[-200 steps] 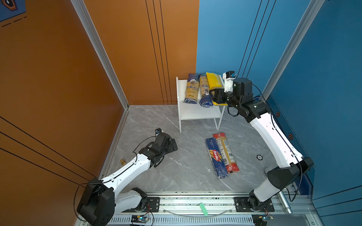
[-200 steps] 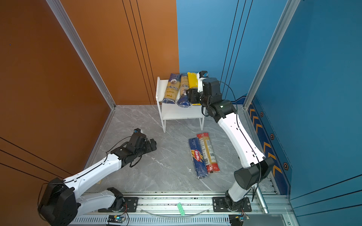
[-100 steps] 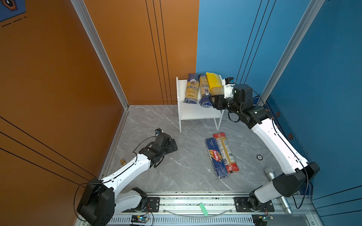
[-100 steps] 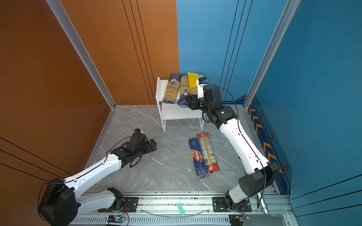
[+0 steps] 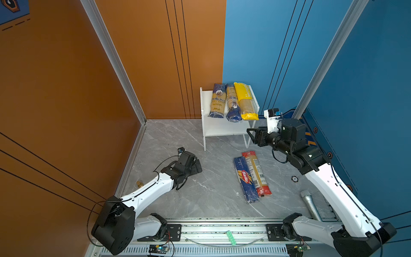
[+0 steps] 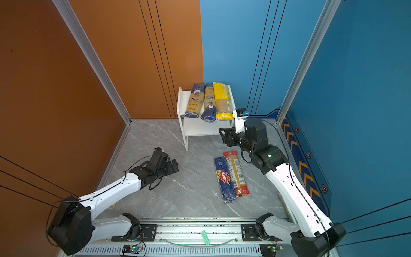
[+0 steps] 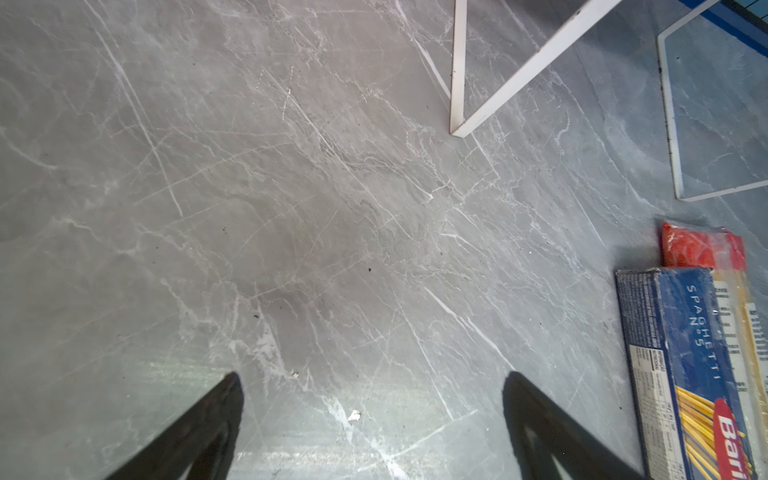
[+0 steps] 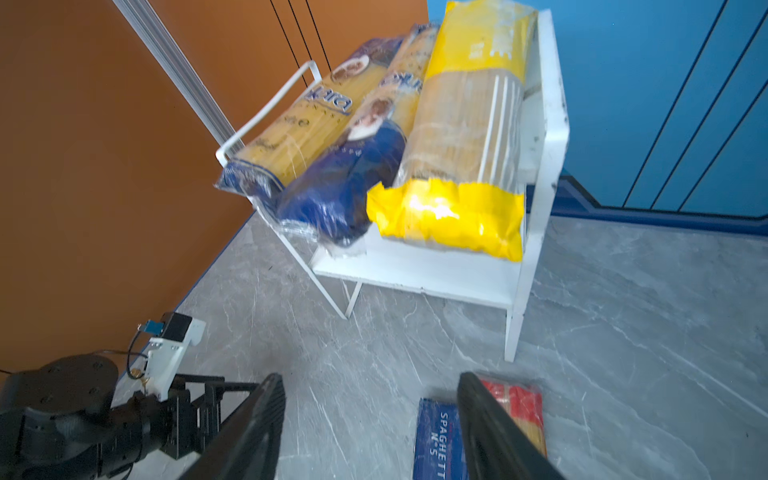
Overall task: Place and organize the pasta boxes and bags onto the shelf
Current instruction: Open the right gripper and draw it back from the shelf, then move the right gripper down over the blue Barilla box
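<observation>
Withdrawn from the shelf's (image 5: 222, 131) top tier over the last second: right pincer (image 5: 250, 133), now hanging just off the right front leg. Unmoved left of centre: left pincer (image 7: 370, 382), low over the grey surface (image 5: 200, 200), spread wide, gripping nothing. On the top tier, left to right and packed side by side: one ankara bag (image 5: 218, 101), a second ankara bag (image 5: 232, 104), then the yellow spaghetti bag (image 5: 245, 102), near ends overhanging. Lower tier bare. Nearer, right of centre, flat on the surface and touching: Barilla spaghetti box (image 5: 245, 180), red-ended clear bag (image 5: 255, 172) to its right. Right pincer partly spread, empty. Likely light, long, brittle inside; box stiff, bag slick and saggy. Best pinched across the width at mid-length.
</observation>
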`<state>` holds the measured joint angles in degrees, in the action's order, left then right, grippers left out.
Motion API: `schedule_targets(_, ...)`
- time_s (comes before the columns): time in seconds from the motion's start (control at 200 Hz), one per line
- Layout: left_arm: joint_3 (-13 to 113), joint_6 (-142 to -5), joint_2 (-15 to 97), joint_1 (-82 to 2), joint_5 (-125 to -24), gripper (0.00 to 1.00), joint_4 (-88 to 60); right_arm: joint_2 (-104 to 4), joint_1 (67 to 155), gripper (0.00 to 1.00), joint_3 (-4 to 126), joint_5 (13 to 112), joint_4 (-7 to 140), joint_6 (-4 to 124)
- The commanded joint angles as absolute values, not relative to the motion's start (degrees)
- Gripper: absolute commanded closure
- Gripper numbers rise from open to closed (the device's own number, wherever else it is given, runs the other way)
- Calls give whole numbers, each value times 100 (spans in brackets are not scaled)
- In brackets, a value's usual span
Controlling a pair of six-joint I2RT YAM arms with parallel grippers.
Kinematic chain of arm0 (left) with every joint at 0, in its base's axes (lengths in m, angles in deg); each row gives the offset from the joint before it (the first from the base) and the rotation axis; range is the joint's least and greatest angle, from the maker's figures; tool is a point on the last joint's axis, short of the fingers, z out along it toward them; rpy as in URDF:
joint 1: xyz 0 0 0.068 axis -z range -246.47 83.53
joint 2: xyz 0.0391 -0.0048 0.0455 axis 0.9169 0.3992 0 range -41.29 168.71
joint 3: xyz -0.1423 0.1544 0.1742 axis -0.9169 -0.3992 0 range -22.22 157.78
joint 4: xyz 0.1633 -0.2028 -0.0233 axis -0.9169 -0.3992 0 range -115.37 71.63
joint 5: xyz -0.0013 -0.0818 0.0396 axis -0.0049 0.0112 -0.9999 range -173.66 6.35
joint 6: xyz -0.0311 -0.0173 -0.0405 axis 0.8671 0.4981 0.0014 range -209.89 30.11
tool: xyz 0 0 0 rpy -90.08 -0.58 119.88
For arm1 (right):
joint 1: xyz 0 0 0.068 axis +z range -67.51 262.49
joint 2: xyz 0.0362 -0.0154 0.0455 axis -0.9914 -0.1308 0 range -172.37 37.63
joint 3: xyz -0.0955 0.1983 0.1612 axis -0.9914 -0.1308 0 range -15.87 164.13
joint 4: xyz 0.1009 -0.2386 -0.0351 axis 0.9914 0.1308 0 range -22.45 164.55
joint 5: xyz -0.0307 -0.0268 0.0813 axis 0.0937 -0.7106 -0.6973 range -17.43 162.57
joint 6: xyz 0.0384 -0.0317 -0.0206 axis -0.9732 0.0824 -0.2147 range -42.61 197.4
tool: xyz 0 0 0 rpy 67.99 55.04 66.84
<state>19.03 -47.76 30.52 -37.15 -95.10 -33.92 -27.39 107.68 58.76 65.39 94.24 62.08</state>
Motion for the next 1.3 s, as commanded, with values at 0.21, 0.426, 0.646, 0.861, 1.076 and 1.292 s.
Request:
schedule_targets(0.21,2032,-4711,3370,-3702,-9341,2,-3239,-2372,11009,30,4725,6513,10002,6060)
schedule_targets(0.426,2049,-4702,3445,-3701,-9284,2,-3158,-2389,11284,28,3967,6557,10117,5967)
schedule_targets(0.646,2094,-4691,3576,-3700,-9245,2,-3156,-2663,11535,27,3227,6486,9973,5712)
schedule_targets(0.861,2169,-4709,3665,-3678,-9209,2,-3156,-2964,11779,23,2829,6598,9604,5614)
schedule_targets(1.076,2191,-4735,3667,-3676,-9244,2,-3233,-3091,11869,22,2720,6864,9505,5564)
schedule_targets(1.292,2190,-4743,3662,-3676,-9251,2,-3238,-3187,11963,22,2625,7157,9745,5582)
